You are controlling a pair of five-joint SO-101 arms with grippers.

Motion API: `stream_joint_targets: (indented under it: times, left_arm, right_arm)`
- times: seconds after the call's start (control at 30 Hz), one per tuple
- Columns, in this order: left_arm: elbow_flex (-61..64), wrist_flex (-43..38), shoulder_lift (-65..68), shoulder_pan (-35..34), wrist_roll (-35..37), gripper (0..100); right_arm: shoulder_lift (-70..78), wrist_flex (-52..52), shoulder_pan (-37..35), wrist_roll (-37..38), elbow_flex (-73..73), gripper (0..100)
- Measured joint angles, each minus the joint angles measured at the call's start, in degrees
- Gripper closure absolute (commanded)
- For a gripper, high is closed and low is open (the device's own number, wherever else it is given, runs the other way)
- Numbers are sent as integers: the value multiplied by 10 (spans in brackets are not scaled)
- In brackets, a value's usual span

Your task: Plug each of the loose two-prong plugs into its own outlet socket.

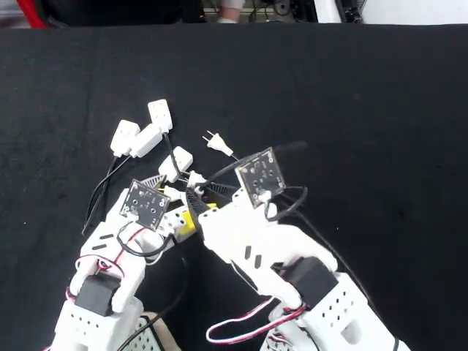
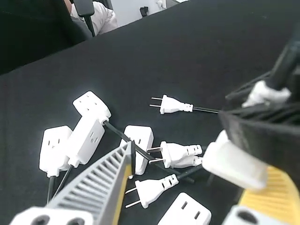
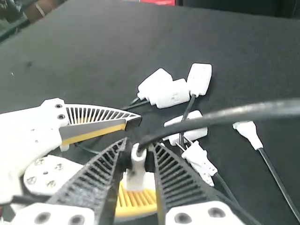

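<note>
Right hand (image 3: 139,149) is clamped on a white outlet socket (image 3: 136,171) w/ a black cord coming up btwn its ribbed black fingers. Left hand (image 1: 175,201) sits just beside it, jaws apart, gripping nothing. On the black cloth counter (image 1: 365,110), high view: three white outlet sockets (image 1: 142,133) bunch at approx 11 o'clock from the hands, and a fourth white socket (image 1: 176,161) lies nearer, same direction. A loose white plug (image 1: 213,141) lies at 1 o'clock, prongs bare, pointing approx 10 o'clock. A second loose plug (image 2: 178,154) and a third loose plug (image 2: 151,190) lie near the fourth socket, both unplugged.
</note>
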Motion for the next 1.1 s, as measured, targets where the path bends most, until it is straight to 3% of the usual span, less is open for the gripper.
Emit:
stream_joint_targets:
  times: [0.53, 0.77, 0.97, 1.1]
  left_arm:
    - [11, 1, 1, 0, 0, 618]
    - [11, 0, 1, -22, 0, 618]
    - [10, 0, 1, -51, 0, 618]
    - [10, 0, 0, -56, 0, 618]
  right_arm:
    - [21, 36, -26, 40, -25, 986]
    - [36, 39, 40, 44, -27, 986]
    - [42, 10, 56, 44, -24, 986]
    - [42, -31, 96, 5, -2, 986]
